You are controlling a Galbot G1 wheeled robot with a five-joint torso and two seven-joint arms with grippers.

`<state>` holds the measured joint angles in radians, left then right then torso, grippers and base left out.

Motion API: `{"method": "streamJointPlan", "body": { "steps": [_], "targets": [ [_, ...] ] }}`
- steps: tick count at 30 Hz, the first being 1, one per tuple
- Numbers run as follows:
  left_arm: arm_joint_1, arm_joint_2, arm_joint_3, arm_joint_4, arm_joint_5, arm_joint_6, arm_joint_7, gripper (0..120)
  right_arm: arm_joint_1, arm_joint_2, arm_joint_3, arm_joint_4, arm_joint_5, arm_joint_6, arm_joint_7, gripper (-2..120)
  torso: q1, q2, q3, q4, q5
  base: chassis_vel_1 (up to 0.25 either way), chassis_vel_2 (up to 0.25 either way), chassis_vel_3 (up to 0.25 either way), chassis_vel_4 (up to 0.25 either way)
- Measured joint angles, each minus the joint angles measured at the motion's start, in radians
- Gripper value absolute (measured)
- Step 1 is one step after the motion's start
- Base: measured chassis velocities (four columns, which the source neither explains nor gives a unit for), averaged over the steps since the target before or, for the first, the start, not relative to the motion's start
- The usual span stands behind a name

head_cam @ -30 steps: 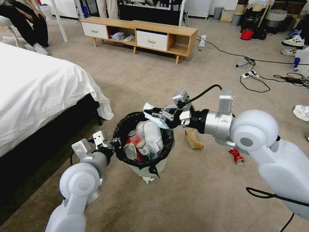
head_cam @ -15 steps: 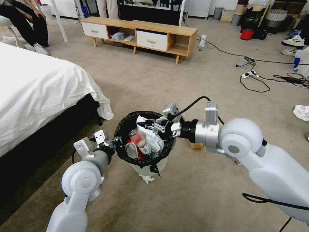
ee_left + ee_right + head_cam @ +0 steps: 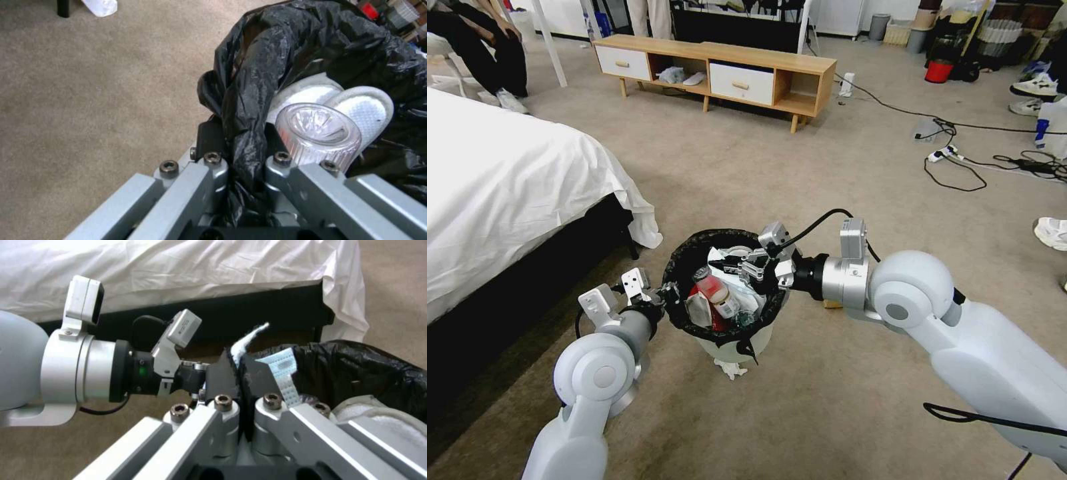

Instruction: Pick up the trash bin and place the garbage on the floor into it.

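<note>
The trash bin, white with a black bag liner, stands on the floor in front of me. My left gripper is shut on the bin's rim, its fingers pinching the liner. Low over the bin's mouth, my right gripper is shut on a pale blue face mask. Garbage fills the bin, including a red-labelled bottle and a clear bottle. A crumpled tissue lies at the bin's foot. A brown cardboard piece peeks out behind my right wrist.
A white-sheeted bed runs along the left, close to the bin. A low wooden cabinet stands at the back. Cables and a power strip lie on the carpet at the right, with a white sneaker at the edge.
My right gripper has come down and back from above the bin's far rim into its mouth, carrying the mask. The left gripper and the bin have stayed put.
</note>
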<state>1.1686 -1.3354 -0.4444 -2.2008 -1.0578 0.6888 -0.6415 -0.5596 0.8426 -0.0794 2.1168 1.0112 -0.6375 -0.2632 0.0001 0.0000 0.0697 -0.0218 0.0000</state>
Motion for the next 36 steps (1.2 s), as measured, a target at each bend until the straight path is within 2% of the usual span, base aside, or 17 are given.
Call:
{"method": "streamJointPlan", "body": {
  "steps": [5,12,13,16,17,19,22,24,25,27,28,33,36],
  "targets": [
    [0.0,0.0,0.003,0.0,0.002,-0.001,0.001,4,-0.003,0.003,-0.004,0.0,0.004,0.017,0.018,0,0.0,0.0,0.0,0.0,0.0,0.0,0.0,0.0,0.0],
    [-0.002,-0.001,0.004,0.0,0.002,-0.001,0.001,4,-0.005,0.002,-0.004,-0.002,0.006,0.025,0.019,25,0.0,0.0,0.0,0.0,0.0,0.0,0.0,0.0,0.0],
    [-0.002,-0.001,0.004,0.0,0.002,-0.001,0.001,4,-0.005,0.002,-0.004,-0.002,0.006,0.025,0.019,25,0.0,0.0,0.0,0.0,0.0,0.0,0.0,0.0,0.0],
    [-0.002,-0.002,0.004,-0.001,0.002,-0.001,0.001,4,-0.006,0.004,-0.008,-0.006,0.007,0.034,0.019,40,0.0,0.0,0.0,0.0,0.0,0.0,0.0,0.0,0.0],
    [-0.002,-0.002,0.004,-0.001,0.002,-0.001,0.001,4,-0.006,0.004,-0.008,-0.006,0.007,0.034,0.019,40,0.0,0.0,0.0,0.0,0.0,0.0,0.0,0.0,0.0],
    [-0.002,-0.003,0.003,-0.001,0.002,-0.001,0.001,4,-0.006,0.005,-0.013,-0.008,0.007,0.042,0.018,52,0.0,0.0,0.0,0.0,0.0,0.0,0.0,0.0,0.0],
    [-0.002,-0.003,0.002,-0.001,0.002,-0.001,0.001,4,-0.005,0.006,-0.015,-0.011,0.007,0.048,0.019,57,0.0,0.0,0.0,0.0,0.0,0.0,0.0,0.0,0.0],
    [-0.002,-0.003,0.002,-0.001,0.002,-0.001,0.001,4,-0.005,0.007,-0.018,-0.015,0.007,0.054,0.023,69,0.0,0.0,0.0,0.0,0.0,0.0,0.0,0.0,0.0],
    [-0.002,-0.003,0.002,-0.001,0.002,-0.001,0.001,4,-0.005,0.007,-0.018,-0.015,0.007,0.054,0.023,69,0.0,0.0,0.0,0.0,0.0,0.0,0.0,0.0,0.0],
    [-0.002,-0.005,0.003,-0.001,0.002,-0.001,0.001,4,-0.004,0.009,-0.019,-0.016,0.007,0.054,0.024,80,0.0,0.0,0.0,0.0,0.0,0.0,0.0,0.0,0.0],
    [-0.002,-0.005,0.003,-0.001,0.002,-0.001,0.001,4,-0.004,0.009,-0.019,-0.016,0.007,0.054,0.024,80,0.0,0.0,0.0,0.0,0.0,0.0,0.0,0.0,0.0],
    [-0.001,-0.006,0.003,-0.001,0.003,-0.001,0.001,4,-0.005,0.011,-0.006,-0.009,0.007,0.058,0.026,99,0.0,0.0,0.0,0.0,0.0,0.0,0.0,0.0,0.0],
    [-0.001,-0.006,0.001,-0.001,0.003,-0.001,0.001,4,-0.007,0.01,0.011,-0.004,0.008,0.06,0.026,100,0.0,0.0,0.0,0.0,0.0,0.0,0.0,0.0,0.0]
  ]
}}
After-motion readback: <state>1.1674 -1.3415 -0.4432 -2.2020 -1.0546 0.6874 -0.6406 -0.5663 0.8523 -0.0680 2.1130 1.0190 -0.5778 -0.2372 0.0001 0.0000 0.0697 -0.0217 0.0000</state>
